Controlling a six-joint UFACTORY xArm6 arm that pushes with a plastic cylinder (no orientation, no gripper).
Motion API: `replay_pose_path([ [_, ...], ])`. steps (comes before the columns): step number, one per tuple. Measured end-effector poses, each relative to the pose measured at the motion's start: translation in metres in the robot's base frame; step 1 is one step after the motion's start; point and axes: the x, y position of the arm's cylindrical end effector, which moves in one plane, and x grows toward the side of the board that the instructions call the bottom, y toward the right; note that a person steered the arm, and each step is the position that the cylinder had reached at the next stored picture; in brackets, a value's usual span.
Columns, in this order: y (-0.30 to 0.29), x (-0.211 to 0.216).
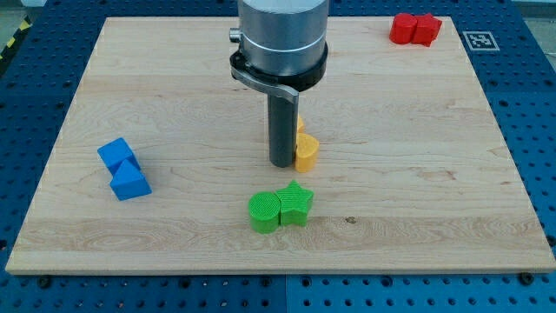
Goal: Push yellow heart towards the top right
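No claw is carried: the arm ends in a plain dark rod, so nothing is clasped, and my tip (pixel 282 163) is set on the counter (pixel 417 174) touching the view's left side of the yellow heart (pixel 306 151). The heart is seen partly hidden behind the rod, near the counter's middle. Just below it, towards the view's bottom, a green cylinder (pixel 264 212) and green star (pixel 296 203) are noted, touching.

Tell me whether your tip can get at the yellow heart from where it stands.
Probably yes. My tip stands right beside the yellow heart, on its left in the view, seemingly touching, with nothing between them. The green blocks lie nearer the view's bottom.
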Motion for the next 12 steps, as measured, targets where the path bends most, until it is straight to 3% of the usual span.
replay_pose_path([
  [3,0.091,0.0],
  [6,0.225,0.002],
  [10,0.243,-0.003],
  [12,0.243,-0.04],
])
